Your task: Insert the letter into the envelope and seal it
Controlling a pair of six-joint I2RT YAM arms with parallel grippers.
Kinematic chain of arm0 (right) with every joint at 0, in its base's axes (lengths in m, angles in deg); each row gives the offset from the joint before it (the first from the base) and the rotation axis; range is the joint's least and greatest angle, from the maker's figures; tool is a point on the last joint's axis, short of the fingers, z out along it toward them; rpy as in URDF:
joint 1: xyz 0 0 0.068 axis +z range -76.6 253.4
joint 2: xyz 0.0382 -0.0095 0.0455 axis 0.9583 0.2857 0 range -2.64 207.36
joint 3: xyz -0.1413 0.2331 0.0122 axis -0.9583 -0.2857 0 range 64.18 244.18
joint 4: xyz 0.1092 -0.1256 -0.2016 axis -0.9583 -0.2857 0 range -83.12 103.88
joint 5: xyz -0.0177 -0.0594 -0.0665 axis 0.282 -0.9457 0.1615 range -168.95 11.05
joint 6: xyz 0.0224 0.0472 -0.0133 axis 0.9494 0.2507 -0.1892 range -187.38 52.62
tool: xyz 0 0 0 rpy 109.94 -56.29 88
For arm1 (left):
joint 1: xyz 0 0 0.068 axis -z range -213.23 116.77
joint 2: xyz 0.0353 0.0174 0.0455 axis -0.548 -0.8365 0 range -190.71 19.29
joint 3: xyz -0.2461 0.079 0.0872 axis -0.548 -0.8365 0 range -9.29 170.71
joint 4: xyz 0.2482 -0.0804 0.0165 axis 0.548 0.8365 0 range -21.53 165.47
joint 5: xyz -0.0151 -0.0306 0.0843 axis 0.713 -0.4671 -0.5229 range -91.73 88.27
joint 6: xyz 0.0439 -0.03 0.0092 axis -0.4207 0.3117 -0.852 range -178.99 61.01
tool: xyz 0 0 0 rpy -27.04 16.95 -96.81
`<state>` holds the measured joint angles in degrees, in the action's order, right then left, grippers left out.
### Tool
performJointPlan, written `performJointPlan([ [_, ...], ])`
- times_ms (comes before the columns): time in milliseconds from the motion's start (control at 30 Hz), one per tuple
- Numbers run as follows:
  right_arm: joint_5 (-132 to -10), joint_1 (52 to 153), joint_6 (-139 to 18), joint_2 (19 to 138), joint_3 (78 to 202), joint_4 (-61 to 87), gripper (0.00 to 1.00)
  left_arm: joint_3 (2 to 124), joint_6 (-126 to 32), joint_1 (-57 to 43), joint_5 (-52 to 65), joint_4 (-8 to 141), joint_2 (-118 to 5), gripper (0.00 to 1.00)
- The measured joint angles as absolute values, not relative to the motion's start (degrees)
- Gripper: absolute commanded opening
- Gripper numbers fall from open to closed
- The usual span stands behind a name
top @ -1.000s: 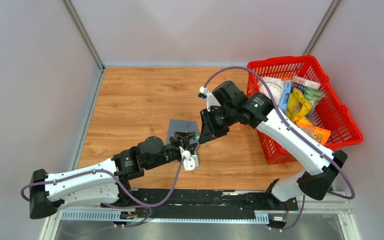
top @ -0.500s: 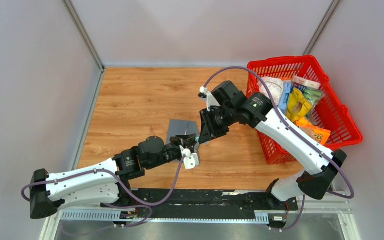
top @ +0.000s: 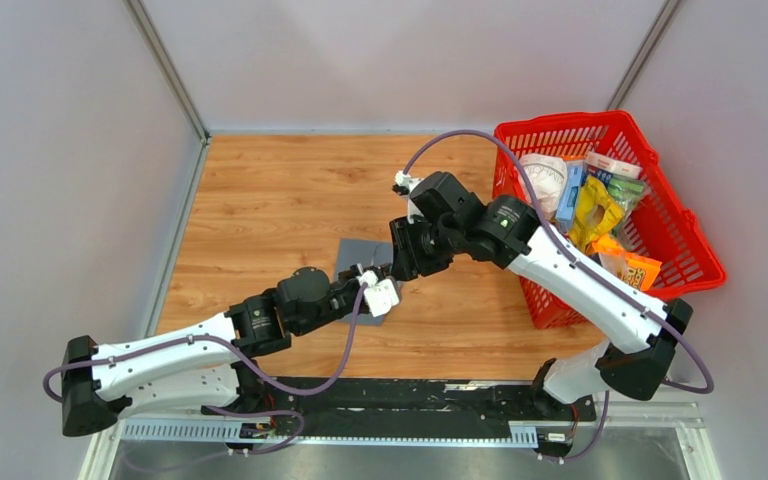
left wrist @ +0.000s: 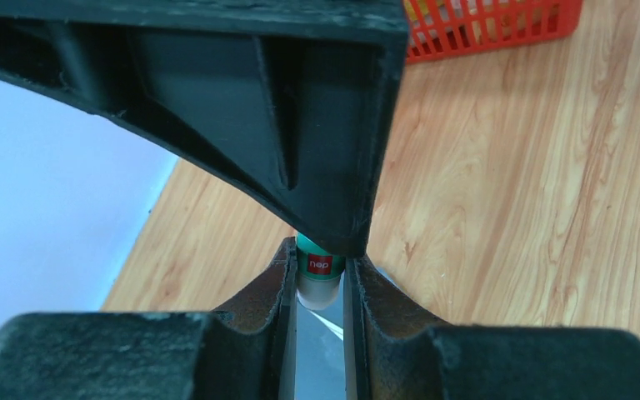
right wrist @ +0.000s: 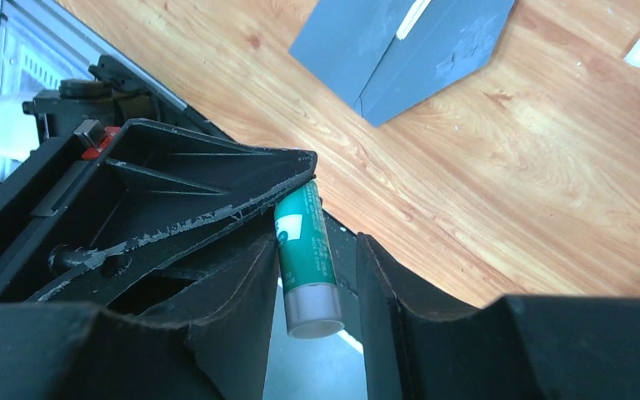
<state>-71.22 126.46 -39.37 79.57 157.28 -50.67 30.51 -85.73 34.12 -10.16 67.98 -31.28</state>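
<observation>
Your right tool (right wrist: 321, 250) has loosened: its jaws now stand apart around the green glue stick (right wrist: 300, 237), with a gap on one side. Your left tool (left wrist: 317, 279) pinches that stick. The dark grey envelope (right wrist: 400, 50) lies flat on the tabletop (right wrist: 550, 167) nearby, pointed flap open.

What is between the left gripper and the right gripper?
A green glue stick. The left wrist view shows the left gripper clamped on it. The right wrist view shows it between the parted fingers of the right gripper.
</observation>
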Motion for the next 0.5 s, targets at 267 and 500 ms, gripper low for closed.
performJointPlan([
  [267,-77.7,128.2,-37.4,78.8,157.3,-47.5,0.41,30.9,-79.6,33.9,-11.5,67.7,-31.5,0.00],
  [500,-80.3,128.4,-34.8,76.6,155.9,-42.8,0.40,30.9,-76.0,33.9,-11.4,66.2,-31.2,0.00],
])
